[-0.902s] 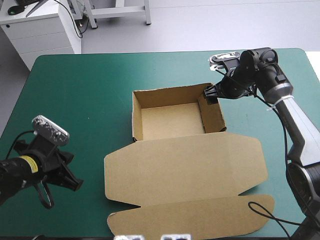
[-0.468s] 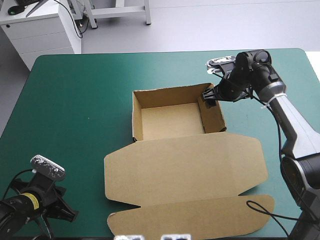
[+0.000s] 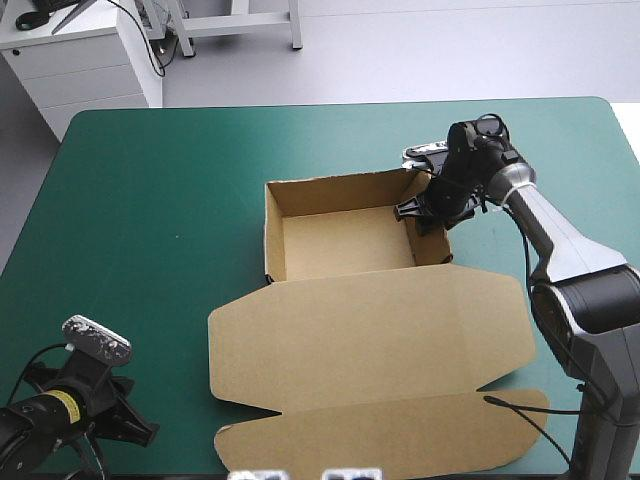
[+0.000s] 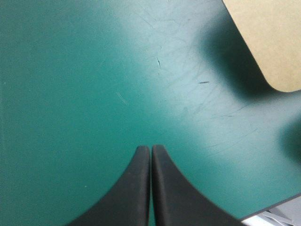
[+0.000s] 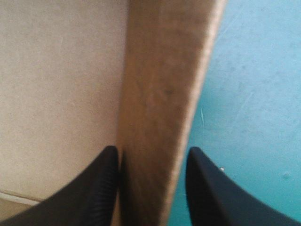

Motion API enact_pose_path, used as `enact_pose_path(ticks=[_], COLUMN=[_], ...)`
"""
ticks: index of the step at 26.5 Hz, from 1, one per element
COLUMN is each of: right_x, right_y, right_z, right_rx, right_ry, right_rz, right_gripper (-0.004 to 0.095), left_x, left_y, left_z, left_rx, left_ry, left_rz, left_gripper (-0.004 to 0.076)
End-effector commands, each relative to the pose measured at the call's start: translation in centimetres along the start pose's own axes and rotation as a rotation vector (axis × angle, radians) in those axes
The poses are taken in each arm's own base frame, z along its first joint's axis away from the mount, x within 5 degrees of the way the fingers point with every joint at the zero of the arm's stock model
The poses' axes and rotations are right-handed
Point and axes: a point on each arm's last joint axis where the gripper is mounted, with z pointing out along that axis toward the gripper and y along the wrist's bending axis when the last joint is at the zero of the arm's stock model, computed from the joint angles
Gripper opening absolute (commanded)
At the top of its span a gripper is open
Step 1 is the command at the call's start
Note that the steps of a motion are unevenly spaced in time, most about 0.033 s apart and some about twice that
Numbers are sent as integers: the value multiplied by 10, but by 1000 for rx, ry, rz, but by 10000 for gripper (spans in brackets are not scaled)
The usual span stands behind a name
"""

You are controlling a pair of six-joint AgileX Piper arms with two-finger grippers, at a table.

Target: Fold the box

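Box: the brown box [image 3: 365,335] lies at the centre of the high view, reaching down to the lower edge of the frame.
Tray: an open tray [image 3: 345,243] with four raised walls stands just above centre.
Lid: the lid [image 3: 370,340] lies flat below the tray, and its tuck flap [image 3: 390,435] runs along the bottom of the frame.
Right wall: the wall [image 3: 432,232] stands upright and looks doubled over, thicker than a single sheet.
Handling: thin board, so probably light and stiff along the panels but ready to bend at the creases. A raised wall would likely spring back or buckle if pinched hard. The tray may slide on the cover when pushed from one side.
Where to hold: the top edge of a wall or the free edge of the lid looks best, close to a crease.
Right gripper: the right gripper [image 3: 418,212], right of centre in the high view, straddles the right wall near the tray's far corner. Its fingers are spread, one against the inner face and the other just clear of the outer face.
Left gripper: the left gripper [image 4: 150,148] sits in the lower left of the high view, well apart from the box. Its fingers are pressed together and grip nothing.
Cover: bare teal-green cover [image 3: 170,200] lies under the left gripper, with a rounded corner of the board ahead and to one side.
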Motion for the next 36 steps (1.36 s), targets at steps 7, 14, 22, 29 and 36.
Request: enact_pose_path(ticks=[7, 14, 22, 29, 36], right_x=[-5, -9, -7, 56, 107], right_y=[-1, -24, -104, -232, -285], right_z=[-30, -39, -81, -112, -124], right_rx=[34, 241, 371, 444, 417], right_ry=[-127, -162, -266, -283, -278], right_rz=[-55, -111, 52, 415, 652], right_gripper=[-19, -19, -19, -19, -19], left_x=[-9, -10, -10, -10, -11], left_y=[1, 1, 1, 1, 1], left_z=[-5, -5, -5, -5, -5], left_rx=[2, 1, -5, -1, -1], left_ry=[-65, -79, -79, -79, -85], left_rz=[-15, -15, -12, -14, -14], left_gripper=[-8, -8, -8, -8, -8])
